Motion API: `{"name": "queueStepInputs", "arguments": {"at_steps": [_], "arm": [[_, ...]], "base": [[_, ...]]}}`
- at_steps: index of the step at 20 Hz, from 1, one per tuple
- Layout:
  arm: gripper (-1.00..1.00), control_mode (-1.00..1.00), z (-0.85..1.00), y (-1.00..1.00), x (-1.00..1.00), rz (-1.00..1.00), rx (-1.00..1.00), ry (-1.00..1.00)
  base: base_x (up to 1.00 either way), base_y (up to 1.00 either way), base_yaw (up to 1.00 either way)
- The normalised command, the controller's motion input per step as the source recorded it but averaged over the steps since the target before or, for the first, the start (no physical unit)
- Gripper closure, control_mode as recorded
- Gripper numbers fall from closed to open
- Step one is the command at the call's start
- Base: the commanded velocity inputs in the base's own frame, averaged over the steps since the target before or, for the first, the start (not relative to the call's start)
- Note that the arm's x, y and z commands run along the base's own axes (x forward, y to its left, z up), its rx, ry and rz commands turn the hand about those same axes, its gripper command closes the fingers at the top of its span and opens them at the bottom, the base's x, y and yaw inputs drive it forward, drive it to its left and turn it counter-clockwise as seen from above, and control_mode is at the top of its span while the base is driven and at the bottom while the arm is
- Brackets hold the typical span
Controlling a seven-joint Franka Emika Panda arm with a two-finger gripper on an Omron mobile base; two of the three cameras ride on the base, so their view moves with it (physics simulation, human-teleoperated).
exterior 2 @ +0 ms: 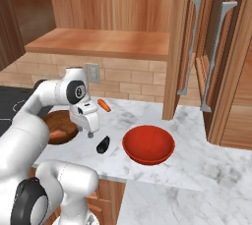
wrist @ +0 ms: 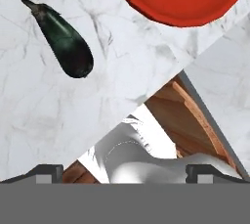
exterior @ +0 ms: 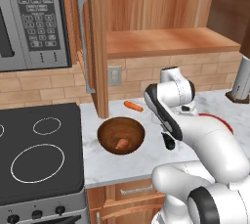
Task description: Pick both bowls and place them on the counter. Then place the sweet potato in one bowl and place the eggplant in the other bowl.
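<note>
We find the glossy dark purple eggplant point(exterior 2: 103, 144) lying on the white marbled counter point(exterior 2: 197, 165) near its front edge, between the brown wooden bowl point(exterior: 121, 135), which already holds the stubby orange sweet potato point(exterior: 122, 143), and the empty glossy red bowl point(exterior 2: 148, 144); our pincer point(exterior 2: 90, 131) hangs above it, wide and empty; we should descend straight, straddle its thick middle crosswise, then close.

We see red bowl point(exterior 2: 148, 144) on counter point(exterior 2: 206, 167), eggplant point(exterior 2: 103, 144) just left of it. Gripper point(exterior 2: 90, 131) hangs above eggplant, jaws apart. Brown bowl point(exterior 2: 60, 126) w/ sweet potato point(exterior 2: 57, 134) behind arm. Carrot point(exterior 2: 103, 105) nr wall.
</note>
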Motion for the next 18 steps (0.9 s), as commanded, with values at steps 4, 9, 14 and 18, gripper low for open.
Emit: {"name": "queueStepInputs", "arguments": {"at_steps": [4,9,14,18], "arm": [[-1.0,-1.0,-0.07,-0.11,0.02,0.22,0.0,-0.01],[-1.0,-1.0,-0.28,-0.04,0.01,0.14,0.03,-0.02],[-1.0,-1.0,-0.12,-0.01,0.26,0.11,0.05,-0.01],[-1.0,-1.0,-0.04,-0.01,0.27,0.1,0.04,0.0]], "base": [[0.0,0.0,0.0],[0.0,0.0,0.0],[0.0,0.0,0.0],[0.0,0.0,0.0]]}}
